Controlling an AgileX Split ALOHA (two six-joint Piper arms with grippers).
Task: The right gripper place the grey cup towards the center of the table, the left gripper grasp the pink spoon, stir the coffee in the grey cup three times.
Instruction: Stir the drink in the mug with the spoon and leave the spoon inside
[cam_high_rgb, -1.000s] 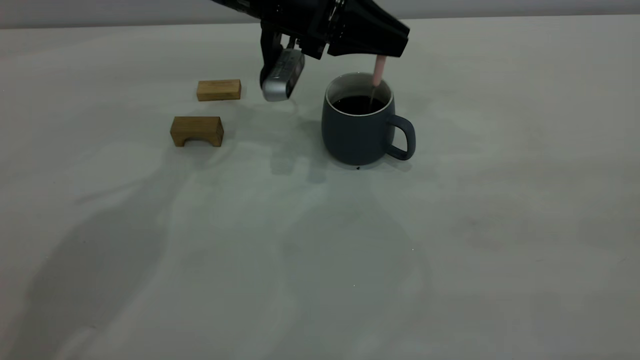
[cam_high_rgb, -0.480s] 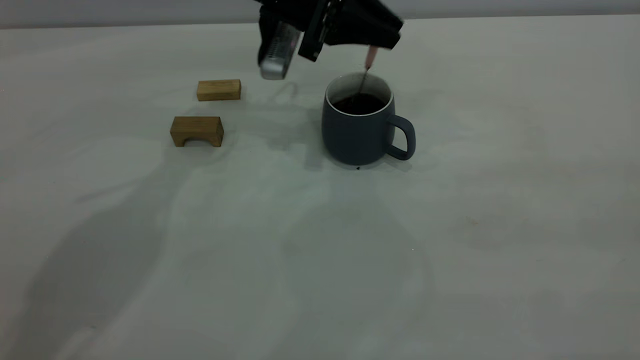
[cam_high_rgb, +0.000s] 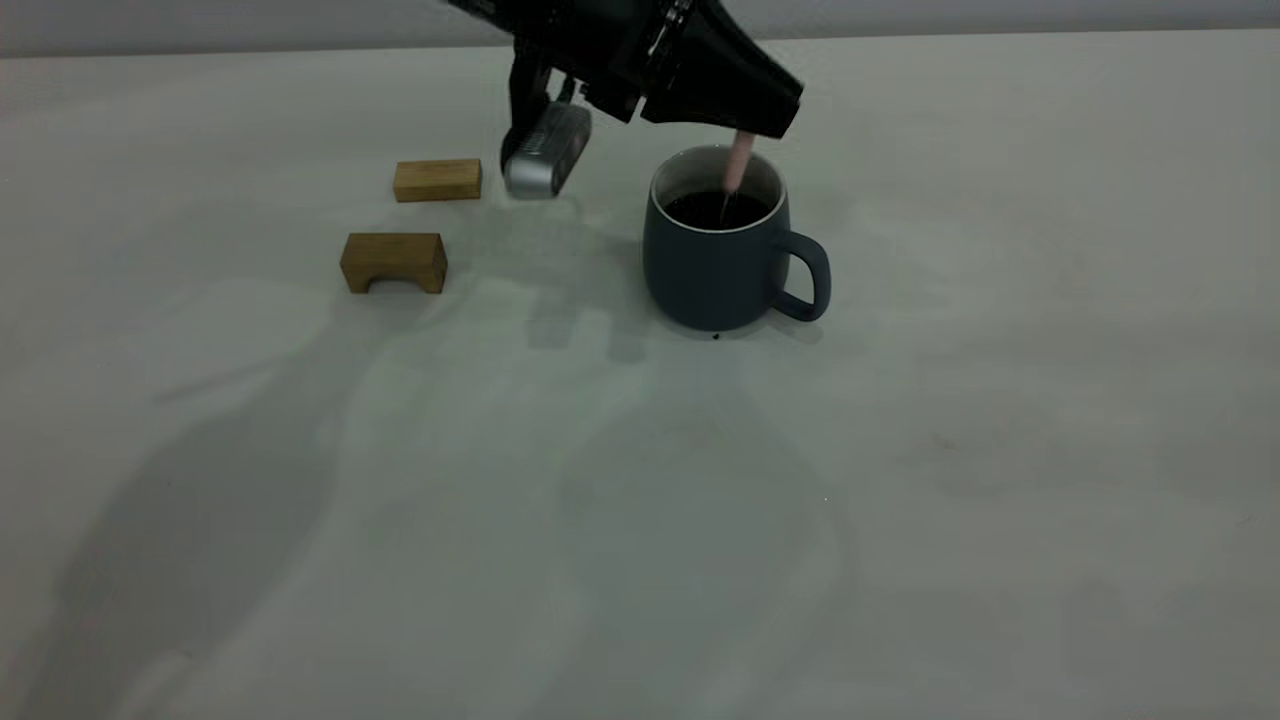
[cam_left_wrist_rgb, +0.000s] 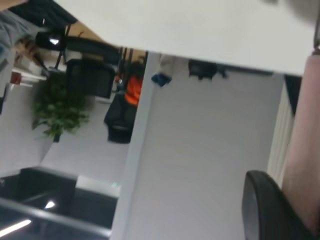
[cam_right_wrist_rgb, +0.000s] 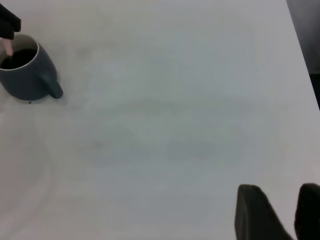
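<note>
The grey cup (cam_high_rgb: 715, 270) stands upright on the table (cam_high_rgb: 900, 450) near the middle, its handle to the right and dark coffee (cam_high_rgb: 705, 210) inside. My left gripper (cam_high_rgb: 772, 122) hovers just over the rim, shut on the pink spoon (cam_high_rgb: 738, 160). The spoon hangs steeply with its metal end in the coffee. In the left wrist view the pink handle (cam_left_wrist_rgb: 305, 150) lies against one black finger (cam_left_wrist_rgb: 265, 210). The right wrist view shows the cup (cam_right_wrist_rgb: 27, 80) far off, and my right gripper (cam_right_wrist_rgb: 290, 210) is nearly shut and holds nothing.
Two wooden blocks lie left of the cup: a flat one (cam_high_rgb: 437, 180) and an arched one (cam_high_rgb: 393, 262). The table's edge (cam_right_wrist_rgb: 302, 65) runs close to the right gripper.
The left gripper rose, then came back down over the cup. The spoon shifted from the cup's right side toward its middle and sits deeper. The cup has not moved.
</note>
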